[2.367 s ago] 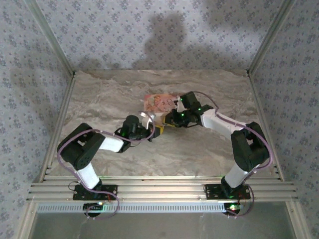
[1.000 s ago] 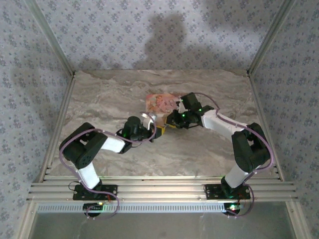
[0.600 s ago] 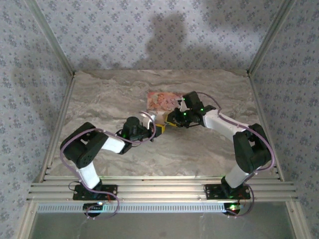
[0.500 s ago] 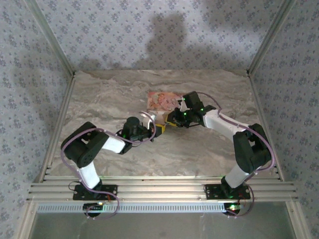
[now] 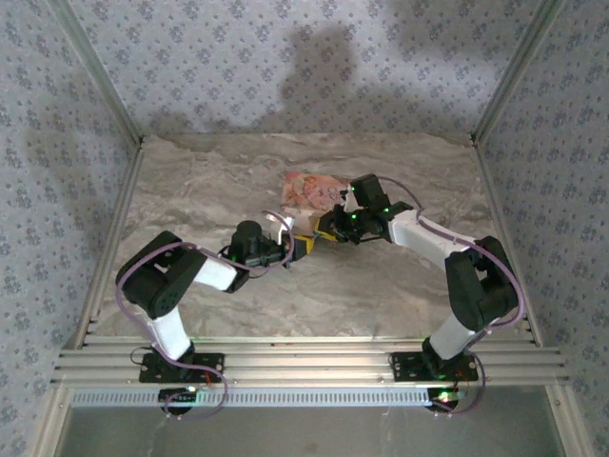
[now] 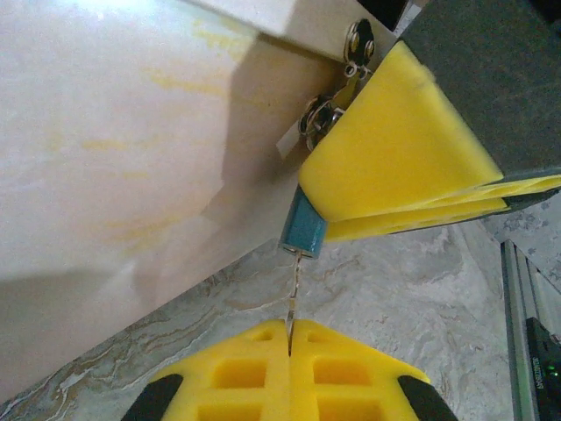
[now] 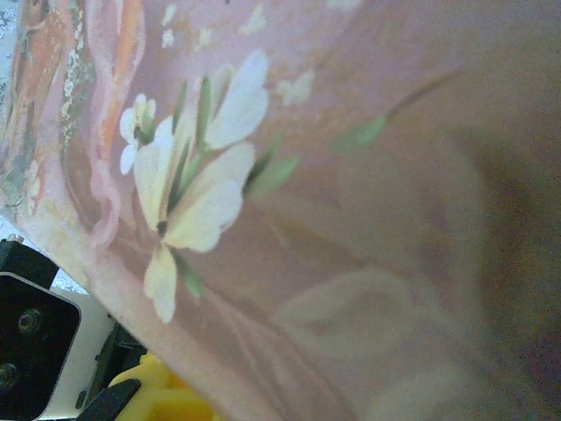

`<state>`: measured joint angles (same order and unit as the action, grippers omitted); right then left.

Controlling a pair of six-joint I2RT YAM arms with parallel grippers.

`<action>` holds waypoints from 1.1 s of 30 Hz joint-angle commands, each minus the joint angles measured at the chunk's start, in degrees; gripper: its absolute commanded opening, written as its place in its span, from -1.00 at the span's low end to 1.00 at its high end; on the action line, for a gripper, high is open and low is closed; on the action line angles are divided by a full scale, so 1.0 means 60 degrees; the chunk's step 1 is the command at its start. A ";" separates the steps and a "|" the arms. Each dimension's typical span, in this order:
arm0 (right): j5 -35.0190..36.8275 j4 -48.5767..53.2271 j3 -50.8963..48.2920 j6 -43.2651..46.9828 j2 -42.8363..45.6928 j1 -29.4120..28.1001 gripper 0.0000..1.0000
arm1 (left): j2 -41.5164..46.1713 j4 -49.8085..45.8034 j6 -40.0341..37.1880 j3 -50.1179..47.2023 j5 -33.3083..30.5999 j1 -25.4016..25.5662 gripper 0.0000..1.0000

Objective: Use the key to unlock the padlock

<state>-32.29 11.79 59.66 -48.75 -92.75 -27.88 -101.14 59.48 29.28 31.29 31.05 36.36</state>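
Two tools meet near the middle of the tabletop (image 5: 209, 190), just below the pink flowery box (image 5: 306, 188) in the top view. The left tool (image 6: 290, 326) is at the bottom centre of its wrist view, with its yellow pads pressed together on the thin metal key (image 6: 294, 294). From there the key blade goes almost straight up the frame and reaches the lower face of the small blue padlock (image 6: 303, 228). How deep the blade sits inside, I cannot tell. The padlock hangs in the air beside the pale wall of the box, and the yellow pads of the right tool (image 6: 337, 219) are clamped on it, coming in from the upper right. The long axis of the padlock leans a little to the right, so it is nearly in line with the blade but not exactly. I judge that the next move is for the right tool to open and let go of the padlock. If the two axes are not in line, the thin blade may bend or slip out.
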 commanded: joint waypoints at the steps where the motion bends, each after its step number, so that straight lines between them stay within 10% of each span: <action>1: -0.0733 -0.0143 -0.0118 -0.0356 0.0077 -0.0129 -1.00 | 0.0004 0.1524 -0.0102 0.0506 0.0626 0.0222 -1.00; 33: -0.1561 0.0605 0.0047 -0.0154 0.0237 0.0309 -1.00 | 0.0968 -0.1256 -0.2154 0.0514 -0.0004 0.0164 -1.00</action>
<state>-37.36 12.93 59.09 -50.02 -92.49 -26.37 -97.12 51.99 19.84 31.97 30.37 36.77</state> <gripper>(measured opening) 0.182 0.044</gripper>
